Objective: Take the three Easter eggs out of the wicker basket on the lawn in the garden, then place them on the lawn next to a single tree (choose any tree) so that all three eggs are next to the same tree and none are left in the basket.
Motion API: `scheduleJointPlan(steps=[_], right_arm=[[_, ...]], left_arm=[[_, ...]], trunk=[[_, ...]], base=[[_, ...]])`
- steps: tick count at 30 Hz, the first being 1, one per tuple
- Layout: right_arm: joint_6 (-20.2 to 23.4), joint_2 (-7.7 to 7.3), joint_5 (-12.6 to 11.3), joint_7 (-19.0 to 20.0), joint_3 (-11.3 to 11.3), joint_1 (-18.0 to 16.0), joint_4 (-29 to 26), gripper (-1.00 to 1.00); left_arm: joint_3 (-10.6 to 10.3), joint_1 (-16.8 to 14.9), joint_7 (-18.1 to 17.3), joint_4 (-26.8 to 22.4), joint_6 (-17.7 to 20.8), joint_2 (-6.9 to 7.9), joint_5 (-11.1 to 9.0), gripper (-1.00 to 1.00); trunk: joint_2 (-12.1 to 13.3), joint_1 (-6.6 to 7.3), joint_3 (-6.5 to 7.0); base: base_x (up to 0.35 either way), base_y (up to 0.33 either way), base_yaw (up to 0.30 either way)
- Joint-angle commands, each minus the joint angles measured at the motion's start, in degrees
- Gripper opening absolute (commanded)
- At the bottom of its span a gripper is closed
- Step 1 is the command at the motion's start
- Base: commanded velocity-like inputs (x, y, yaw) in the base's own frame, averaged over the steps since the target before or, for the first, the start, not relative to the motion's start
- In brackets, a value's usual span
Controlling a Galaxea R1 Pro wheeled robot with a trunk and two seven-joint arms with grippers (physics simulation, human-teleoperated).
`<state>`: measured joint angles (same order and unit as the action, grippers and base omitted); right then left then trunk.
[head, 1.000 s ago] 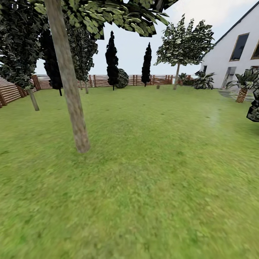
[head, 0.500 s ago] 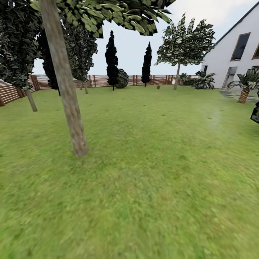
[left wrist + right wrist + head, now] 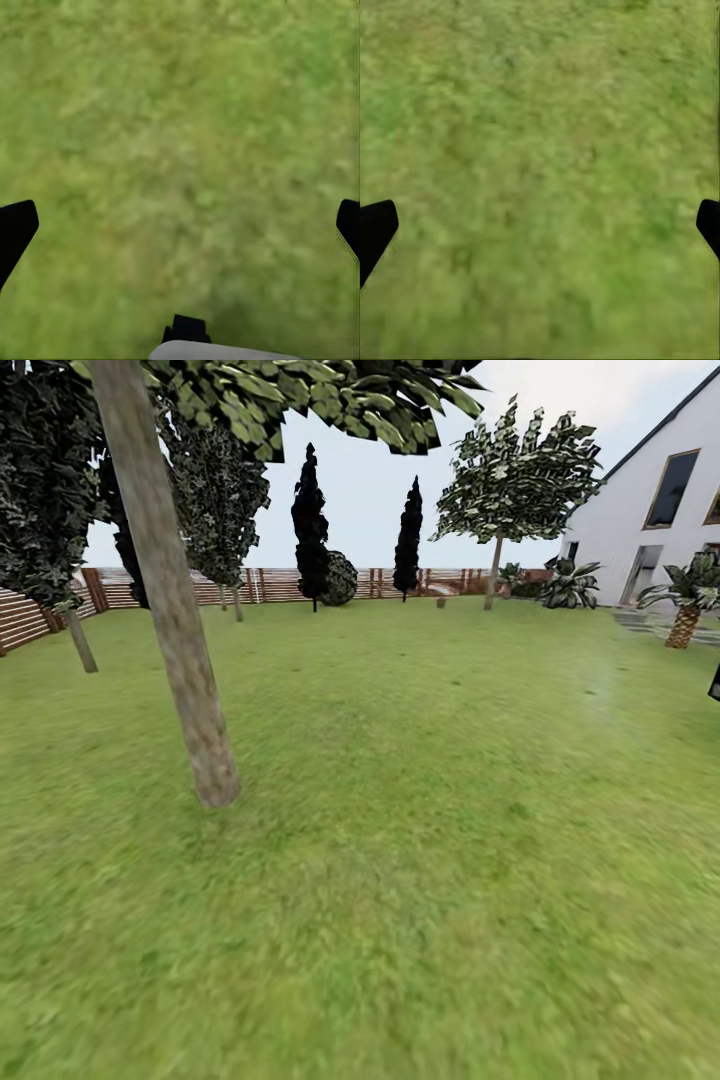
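Fenced garden, lawn (image 3: pixel 450 840) ahead, tree (image 3: pixel 170 620) near-left | your left gripper (image 3: pixel 180 225) and right gripper (image 3: pixel 540 225) spread wide, empty, over grass | eggs, basket unsighted | expect light, smooth, rolling eggs: grip across the middle.

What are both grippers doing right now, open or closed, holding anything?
Left gripper: open, holding nothing, grass between its fingertips.
Right gripper: open, holding nothing, over bare lawn.

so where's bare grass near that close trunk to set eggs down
Bare lawn spreads right of and in front of the near tree, running back to the fence. It gets crowded by the dark trees along the fence and the palm-like plants by the house.
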<state>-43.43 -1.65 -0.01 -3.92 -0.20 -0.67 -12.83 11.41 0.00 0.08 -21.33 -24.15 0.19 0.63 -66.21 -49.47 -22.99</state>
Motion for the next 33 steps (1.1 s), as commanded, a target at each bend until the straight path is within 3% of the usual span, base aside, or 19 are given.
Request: scheduleJointPlan(steps=[1, 11, 33], right_arm=[[-0.61, 0.02, 0.03, -0.14, 0.02, -0.03, 0.08, 1.00], [-2.18, 0.00, 0.35, 0.12, 0.36, -0.03, 3.09, 1.00], [-0.64, -0.02, 0.36, 0.23, 0.46, -0.04, 3.78, 1.00]], left_arm=[[0.11, 0.00, 0.01, -0.04, -0.11, -0.02, 0.08, 1.00], [0.11, 0.00, 0.01, -0.04, -0.11, -0.02, 0.08, 1.00], [0.11, 0.00, 0.01, -0.04, -0.02, 0.00, 0.08, 1.00]], trunk=[[-0.03, -0.04, -0.05], [-0.03, -0.04, -0.03], [-0.03, -0.04, 0.14]], base=[[0.339, 0.000, 0.000], [0.339, 0.000, -0.033], [0.339, 0.000, -0.259]])
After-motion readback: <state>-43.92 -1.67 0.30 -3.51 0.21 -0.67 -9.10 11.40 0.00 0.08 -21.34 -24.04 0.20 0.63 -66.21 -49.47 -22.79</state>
